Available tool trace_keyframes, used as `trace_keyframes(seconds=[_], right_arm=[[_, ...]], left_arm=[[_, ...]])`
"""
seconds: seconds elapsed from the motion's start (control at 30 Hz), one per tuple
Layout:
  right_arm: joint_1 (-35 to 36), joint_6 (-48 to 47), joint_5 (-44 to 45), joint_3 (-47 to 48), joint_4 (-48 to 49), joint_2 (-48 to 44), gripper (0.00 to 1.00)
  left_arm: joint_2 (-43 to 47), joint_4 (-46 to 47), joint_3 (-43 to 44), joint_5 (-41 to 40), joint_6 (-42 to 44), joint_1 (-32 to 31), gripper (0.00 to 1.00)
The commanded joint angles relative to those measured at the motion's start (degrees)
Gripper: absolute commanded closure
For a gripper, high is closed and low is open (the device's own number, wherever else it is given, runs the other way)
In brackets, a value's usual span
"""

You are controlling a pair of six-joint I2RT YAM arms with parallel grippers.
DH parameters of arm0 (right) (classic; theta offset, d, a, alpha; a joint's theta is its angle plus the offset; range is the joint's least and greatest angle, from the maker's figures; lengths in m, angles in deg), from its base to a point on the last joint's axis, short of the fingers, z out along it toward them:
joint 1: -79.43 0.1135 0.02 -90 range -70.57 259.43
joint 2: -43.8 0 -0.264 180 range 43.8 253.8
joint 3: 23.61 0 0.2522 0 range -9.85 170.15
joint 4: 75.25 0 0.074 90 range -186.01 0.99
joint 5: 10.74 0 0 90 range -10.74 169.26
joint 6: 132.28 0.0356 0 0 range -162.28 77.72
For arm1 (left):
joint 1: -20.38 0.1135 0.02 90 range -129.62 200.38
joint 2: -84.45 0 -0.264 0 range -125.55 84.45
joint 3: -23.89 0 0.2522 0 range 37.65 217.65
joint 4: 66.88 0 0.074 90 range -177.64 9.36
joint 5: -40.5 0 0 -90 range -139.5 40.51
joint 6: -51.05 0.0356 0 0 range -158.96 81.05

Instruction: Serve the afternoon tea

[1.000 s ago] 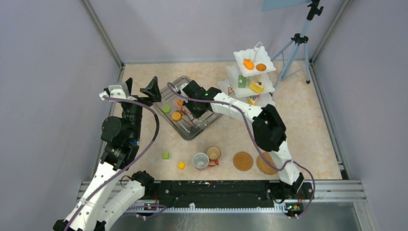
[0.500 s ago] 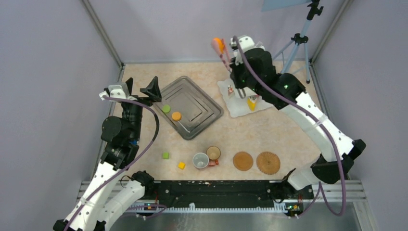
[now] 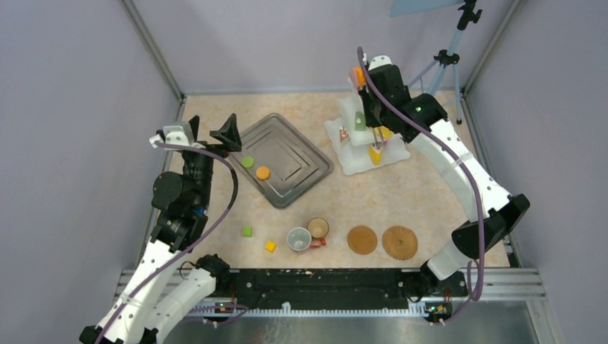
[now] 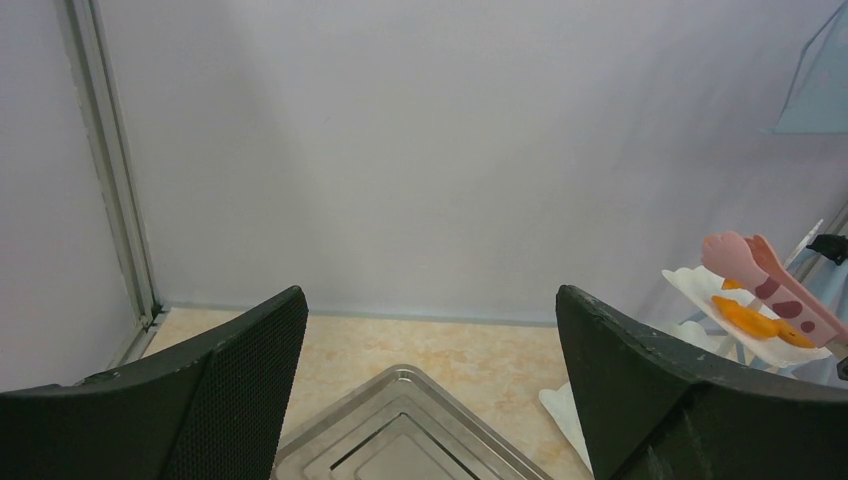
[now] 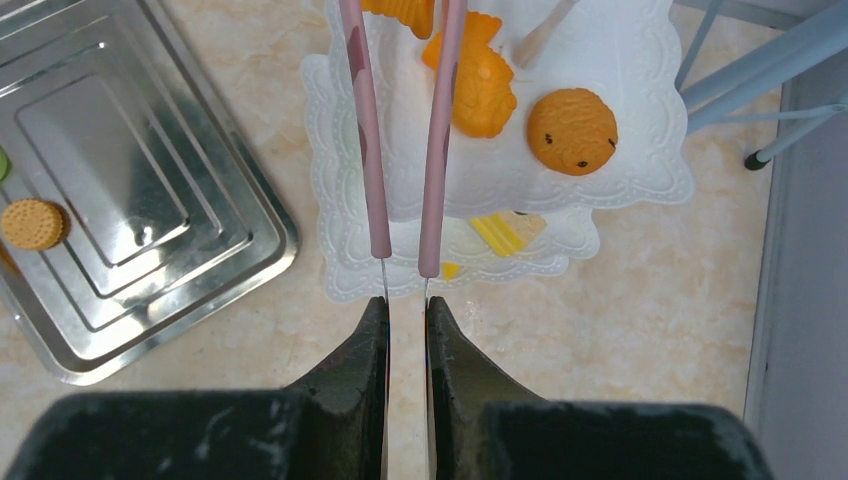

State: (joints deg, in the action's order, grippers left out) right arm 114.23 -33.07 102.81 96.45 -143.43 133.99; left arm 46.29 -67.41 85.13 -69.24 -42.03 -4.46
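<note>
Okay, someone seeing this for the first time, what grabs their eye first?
The right pincer grips long pink plastic tongs held over the white lace-edged three-tier stand at the back, whose top tier carries orange toy pastries. Left of it lies a grey stepped steel tray holding a round orange toy biscuit.

The light is bright, soft and even, and it seems to come from above. Shadows on the beige marbled counter (image 3: 401,193) are faint. The grey steel tray (image 5: 130,190) gives mild glare along its ridges. The black right tool (image 5: 405,305), close to its camera, looks slightly soft. The rest is sharp.
</note>
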Motion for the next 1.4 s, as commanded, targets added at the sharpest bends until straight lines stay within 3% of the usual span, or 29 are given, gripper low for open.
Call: trace_keyframes(seconds=[0.0,0.2,0.33,0.47,0.67,1.0,1.17,1.37], right_arm=[[-2.21,0.74,2.04,3.01,1.46,1.31,0.94],[-3.36,-0.44,0.84,4.97,1.81,4.63,0.88],[-3.67,-0.83,0.99,5.67,1.87,5.79,0.68],[-3.65,-0.72,1.19,5.75,1.29,5.36,0.56],[-1.93,-1.25,0.45,7.27,0.51,1.67,0.51],[9.1,-2.94,9.12,14.89,-3.43,-0.82,0.49],[9.14,-2.46,6.35,0.81,4.23,-6.74,0.43],[9.05,2.3,-0.47,-32.84,22.81,-24.14,0.38]], left_arm=[[0.35,1.52,1.05,0.59,-0.28,0.14,0.01],[0.45,1.51,1.05,0.47,-0.25,0.14,0.01],[0.54,1.5,1.04,0.35,-0.12,0.15,0.01],[0.56,1.57,1.06,0.33,-0.12,0.19,0.01],[0.52,1.47,1.16,0.66,-0.3,0.15,0.01],[0.33,1.33,1.21,0.91,-0.42,0.19,0.01],[0.27,1.26,1.35,0.65,-0.2,0.23,0.01],[0.18,1.27,1.36,1.07,-0.63,0.21,0.01]])
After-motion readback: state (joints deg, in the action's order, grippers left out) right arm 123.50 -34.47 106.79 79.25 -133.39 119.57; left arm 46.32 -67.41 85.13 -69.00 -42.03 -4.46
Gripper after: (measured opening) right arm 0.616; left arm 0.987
